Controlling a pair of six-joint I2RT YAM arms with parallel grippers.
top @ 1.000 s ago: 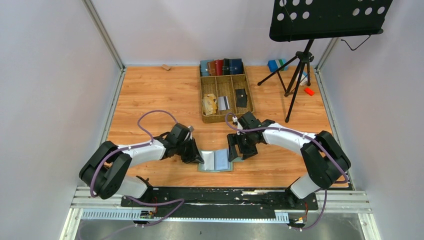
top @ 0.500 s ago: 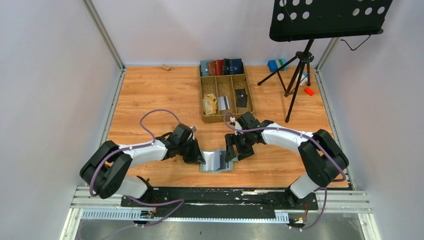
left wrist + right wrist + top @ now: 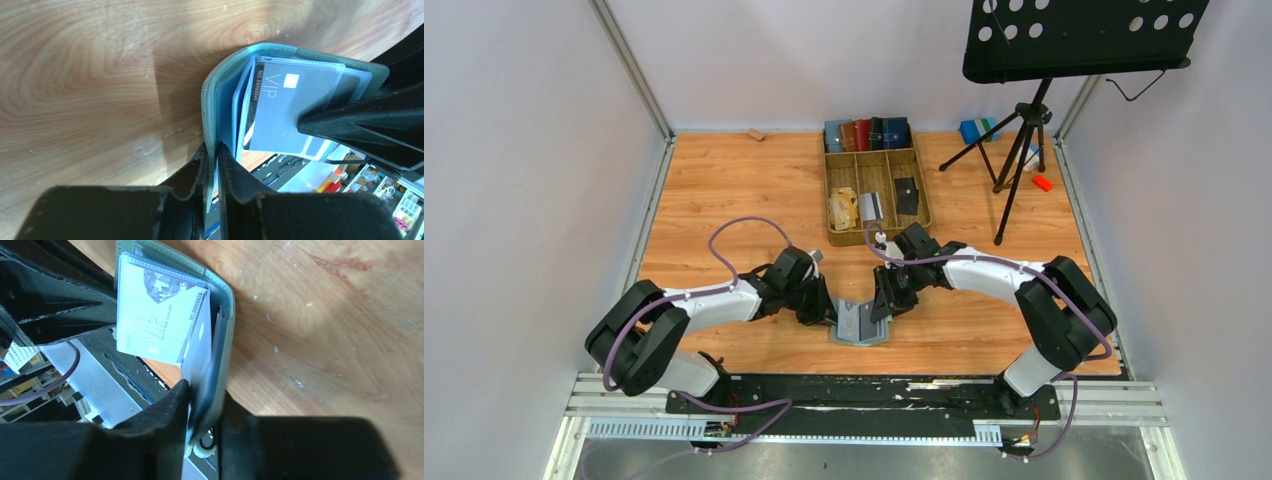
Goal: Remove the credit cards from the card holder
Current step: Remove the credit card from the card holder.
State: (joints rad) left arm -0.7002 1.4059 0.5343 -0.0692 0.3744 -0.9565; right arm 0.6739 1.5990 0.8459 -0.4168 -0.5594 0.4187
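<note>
Since a second ago both my claws have drawn in toward each other, and the card holder (image 3: 859,322), which lay spread nearly flat between them, is now folded up into a narrow V. My right claw (image 3: 879,305) was wide apart then; now it has pinched down.

The card holder sits on the wooden table (image 3: 724,200) near the near edge, about midway between my two arms, its spine on the wood and its flaps lifted. My left claw (image 3: 215,150) is clamped on the edge of the left flap, with the green cover squeezed thin between the two fingers. My right claw (image 3: 205,395) is clamped on the right flap, with the cover and some clear sleeves caught between its fingers.

Inside, a grey credit card (image 3: 290,110) marked VIP is tucked in a clear sleeve, and the black finger of the opposite claw is just beside it. From the right wrist, a pale card (image 3: 155,325) with the same VIP marking shows in a sleeve against the cover (image 3: 227,315). I cannot tell if these are one card or two.

Farther back stands a woven tray (image 3: 832,200) holding a tan paper wad (image 3: 842,208), with a row of wallets (image 3: 867,133) at its far end. A music stand (image 3: 1024,150) is at the far right.
</note>
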